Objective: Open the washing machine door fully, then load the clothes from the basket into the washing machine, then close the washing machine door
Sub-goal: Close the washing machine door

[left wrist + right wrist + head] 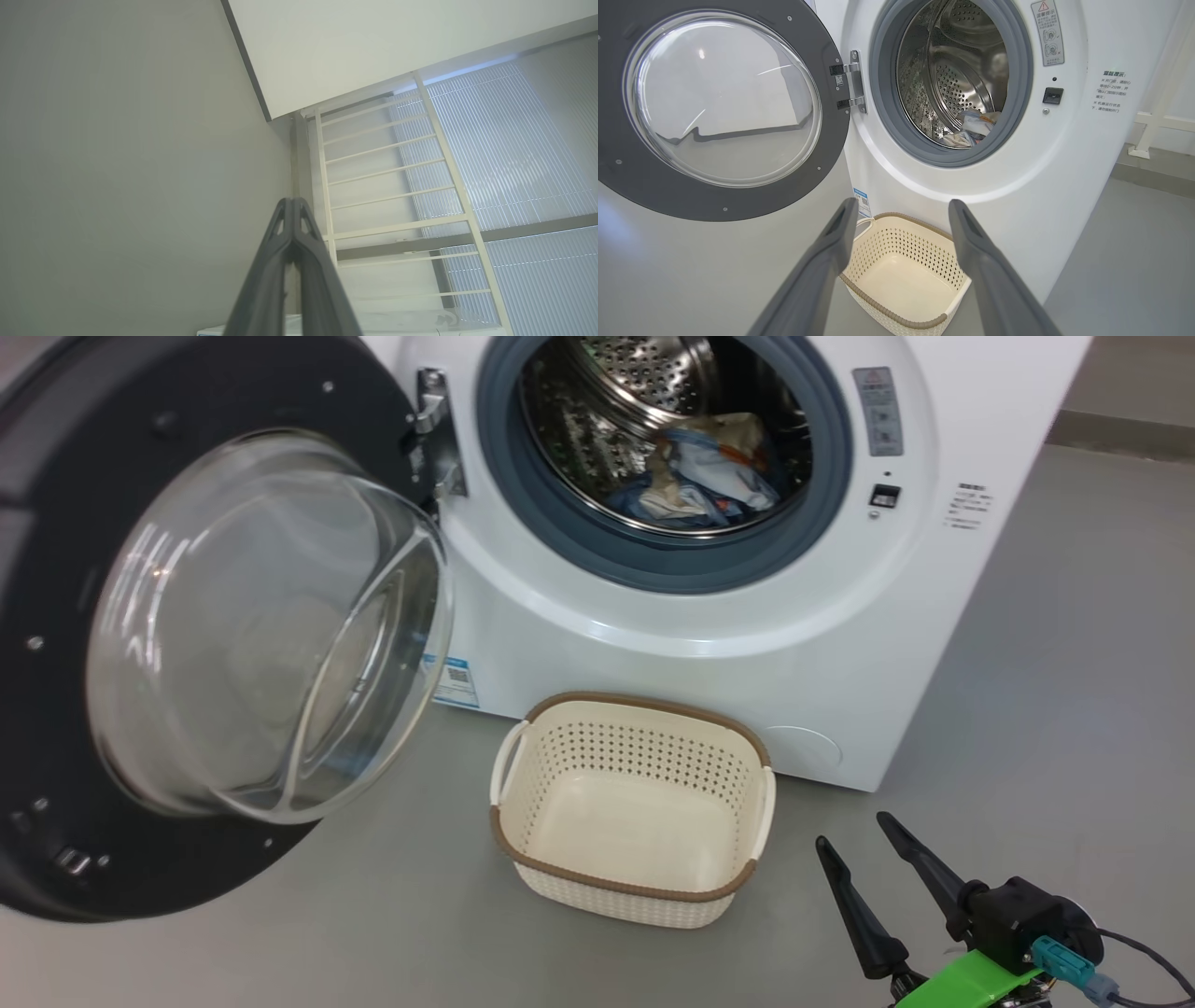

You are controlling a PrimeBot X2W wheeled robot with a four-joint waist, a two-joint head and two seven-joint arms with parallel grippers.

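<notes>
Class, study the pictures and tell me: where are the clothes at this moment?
In the head view the clothes lie upper middle, low in the drum of the washing machine, behind the grey gasket and above the basket.

Head camera looks down on washing machine (653, 644) and basket (644, 705); right wrist shares both, lower; left wrist faces a wall (117, 163).

Bright, soft, even light; the basket (644, 702) barely throws a shadow on the floor (1074, 728); white glare streaks on the washing machine door (56, 523) glass, and the drum (644, 392) glints; the right end effector (902, 203) is blurry up close in its wrist view; left wrist view looks washed-out, window (514, 154) glowing.
</notes>
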